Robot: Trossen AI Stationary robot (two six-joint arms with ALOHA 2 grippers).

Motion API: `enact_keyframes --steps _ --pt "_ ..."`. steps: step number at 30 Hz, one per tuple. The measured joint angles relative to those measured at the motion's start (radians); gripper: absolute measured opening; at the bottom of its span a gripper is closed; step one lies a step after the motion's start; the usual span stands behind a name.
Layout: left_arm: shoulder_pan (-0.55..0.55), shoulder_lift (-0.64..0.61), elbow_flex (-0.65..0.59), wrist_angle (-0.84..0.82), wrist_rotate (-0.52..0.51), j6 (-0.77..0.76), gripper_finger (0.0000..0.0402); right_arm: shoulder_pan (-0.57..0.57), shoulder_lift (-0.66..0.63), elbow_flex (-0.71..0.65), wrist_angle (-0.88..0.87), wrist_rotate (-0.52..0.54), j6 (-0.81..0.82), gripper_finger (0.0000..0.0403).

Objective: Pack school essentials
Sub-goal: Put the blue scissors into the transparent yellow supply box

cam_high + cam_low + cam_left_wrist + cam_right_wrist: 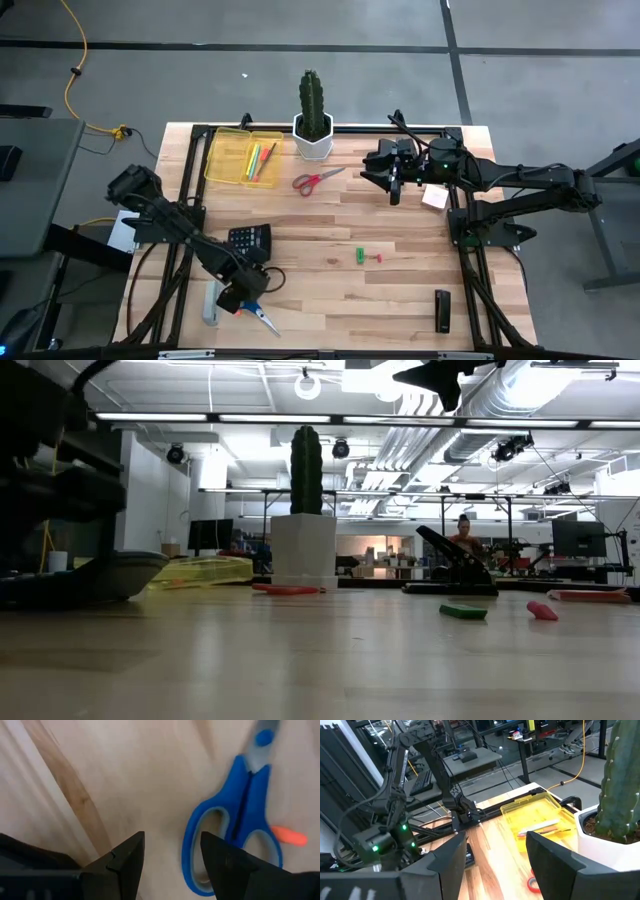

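a clear yellow tray (222, 158) sits at the far left of the wooden desk (330, 290) and holds a few pens (260, 160) in yellow, green and red. beside it a white pot (312, 142) carries a tall green cactus (313, 102). red-handled scissors (315, 179) lie on the desk just beside the pot. a small green piece (360, 256) and a small red piece (379, 257) lie close together near the middle, and a white block (434, 197) sits at the right side. the left gripper (243, 295) hovers at the near left over blue-handled scissors (235, 827), its jaws apart and holding nothing; a black calculator (249, 239) lies near it. only the left wrist view shows the blue handles up close, with a small orange piece (289, 836) touching them. the right gripper (393, 187) hangs at the far right, jaws apart and empty. the low view looks across the desk into a bright workshop where a person (463, 532) sits far off
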Motion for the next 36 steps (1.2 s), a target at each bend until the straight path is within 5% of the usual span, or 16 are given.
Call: enact_keyframes --steps 13,26,36 --pt "-0.035 0.01 -0.066 0.035 -0.051 0.019 0.0178 -0.001 0.0 0.0 -0.011 0.008 0.0 0.0199" --pt "-0.033 -0.004 -0.076 0.031 -0.071 0.019 0.0016 -0.001 0.0 0.0 -0.019 0.012 0.01 0.0199" --pt "0.044 -0.097 -0.083 0.009 -0.042 0.019 0.0013 -0.001 0.0 0.0 -0.021 0.012 0.022 0.0199"
